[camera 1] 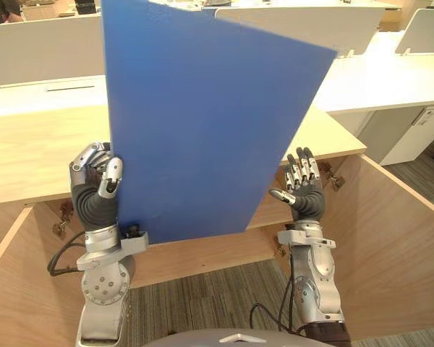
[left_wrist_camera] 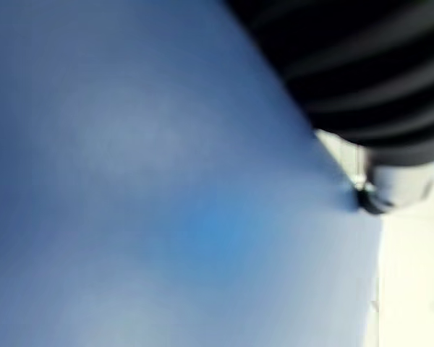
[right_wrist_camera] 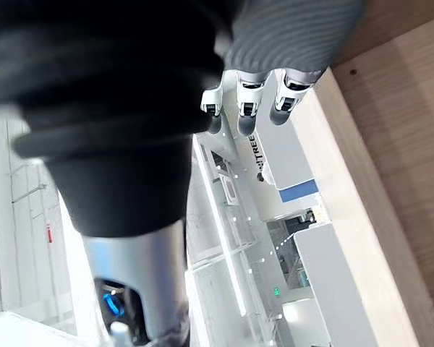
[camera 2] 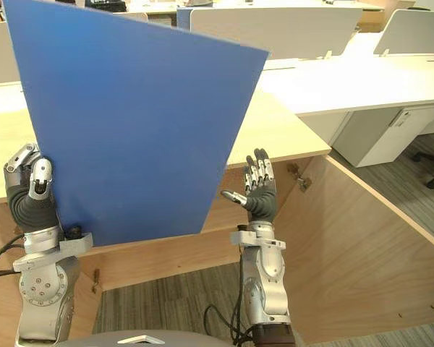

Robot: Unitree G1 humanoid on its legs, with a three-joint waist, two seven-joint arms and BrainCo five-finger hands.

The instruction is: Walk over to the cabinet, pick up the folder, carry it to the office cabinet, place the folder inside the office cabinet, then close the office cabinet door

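Observation:
A large blue folder stands upright in front of me, held by its lower left edge. My left hand is shut on it, thumb on the near face and fingers curled behind; the folder's blue face lies against that hand in the left wrist view. My right hand is raised beside the folder's right edge, open and apart from it, fingers straight. Below and ahead is the light wood office cabinet, its two doors swung open toward me; the right door stands beside my right arm.
White desks with partition screens run behind the cabinet. A white pedestal unit stands at the right. Grey carpet lies between the open doors. The left door flanks my left arm.

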